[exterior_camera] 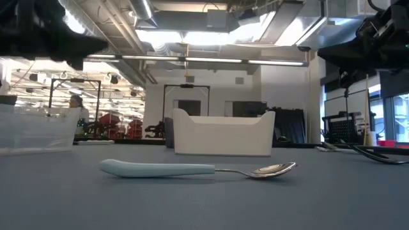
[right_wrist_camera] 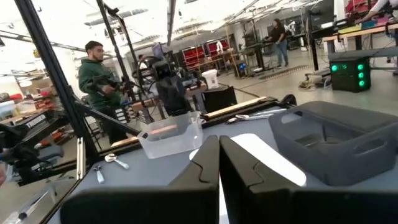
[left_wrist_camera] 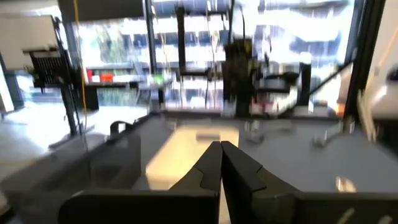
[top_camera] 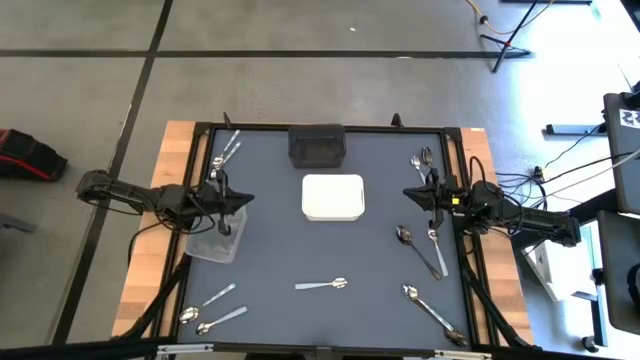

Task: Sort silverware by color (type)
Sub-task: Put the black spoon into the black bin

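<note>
Slim spoons lie scattered flat on the dark mat: a pair at the far left (top_camera: 228, 148), a pair at the far right (top_camera: 422, 162), two at the right (top_camera: 420, 250), one near right (top_camera: 432, 312), one in the middle (top_camera: 322, 285) with a pale handle (exterior_camera: 160, 170), and two near left (top_camera: 210, 308). My left gripper (top_camera: 246, 199) (left_wrist_camera: 221, 148) hovers shut beside the clear container, touching nothing. My right gripper (top_camera: 407, 192) (right_wrist_camera: 219, 142) hovers shut to the right of the white container, holding nothing.
A black container (top_camera: 317, 145) stands at the far middle, a white one (top_camera: 333, 197) (exterior_camera: 223, 133) in the centre, and a clear one (top_camera: 218, 238) (right_wrist_camera: 171, 135) at the left under my left arm. A person (right_wrist_camera: 98, 81) stands beyond the table. Wooden strips edge the table (top_camera: 150, 260).
</note>
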### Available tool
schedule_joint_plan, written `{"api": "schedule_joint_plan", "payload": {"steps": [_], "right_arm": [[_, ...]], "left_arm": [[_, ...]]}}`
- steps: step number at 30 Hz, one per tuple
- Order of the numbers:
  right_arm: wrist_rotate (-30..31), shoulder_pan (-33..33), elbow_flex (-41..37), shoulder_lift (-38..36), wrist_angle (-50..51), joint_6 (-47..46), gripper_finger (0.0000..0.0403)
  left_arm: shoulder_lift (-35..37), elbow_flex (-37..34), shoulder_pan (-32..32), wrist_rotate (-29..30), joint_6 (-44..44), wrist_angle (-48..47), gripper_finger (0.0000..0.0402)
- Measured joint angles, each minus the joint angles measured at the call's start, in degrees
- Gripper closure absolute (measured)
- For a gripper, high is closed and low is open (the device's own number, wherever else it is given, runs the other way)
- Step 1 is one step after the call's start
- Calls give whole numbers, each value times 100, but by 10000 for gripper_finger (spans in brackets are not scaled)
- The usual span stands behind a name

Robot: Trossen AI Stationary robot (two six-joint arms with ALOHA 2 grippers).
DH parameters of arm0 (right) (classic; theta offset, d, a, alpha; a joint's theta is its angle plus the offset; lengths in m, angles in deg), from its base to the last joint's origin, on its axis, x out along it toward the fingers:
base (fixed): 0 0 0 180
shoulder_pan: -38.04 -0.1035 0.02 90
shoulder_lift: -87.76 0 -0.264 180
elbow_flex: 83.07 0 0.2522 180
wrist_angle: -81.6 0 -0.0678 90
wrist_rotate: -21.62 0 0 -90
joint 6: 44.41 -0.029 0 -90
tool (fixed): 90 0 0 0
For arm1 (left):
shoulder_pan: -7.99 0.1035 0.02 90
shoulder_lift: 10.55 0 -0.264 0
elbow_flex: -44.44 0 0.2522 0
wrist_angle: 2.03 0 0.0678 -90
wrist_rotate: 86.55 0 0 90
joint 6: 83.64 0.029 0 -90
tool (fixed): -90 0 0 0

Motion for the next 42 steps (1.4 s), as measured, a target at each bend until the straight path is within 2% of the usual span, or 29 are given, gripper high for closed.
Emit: {"api": "schedule_joint_plan", "payload": {"steps": [6,11,17,20,26,31,34,36,42], "right_arm": [[-147,-2,2,167,-49,-6,400],[-541,-7,357,566,245,-155,400],[-1261,-7,882,1139,494,-303,400],[-1265,-7,1282,1429,980,-290,400],[-987,-9,2062,2015,2196,-173,400],[-960,-213,2231,2313,2579,-711,400],[-709,-659,2384,2488,2852,-1150,402],[-266,-1052,2574,2694,3107,-1373,402],[982,-2365,3246,3593,4015,-2362,403]], "left_arm": [[0,2,94,-30,359,860,399],[-33,2,228,-731,184,919,399],[-592,4,199,-851,-127,1504,399],[-983,92,203,-794,-12,1642,399],[-1705,471,203,-923,424,1805,399],[-2194,684,201,-1545,644,2125,399],[-2433,742,203,-1777,915,2502,399],[-2567,765,201,-1825,916,2606,399],[-2636,962,203,-1550,1013,2848,399]]}}
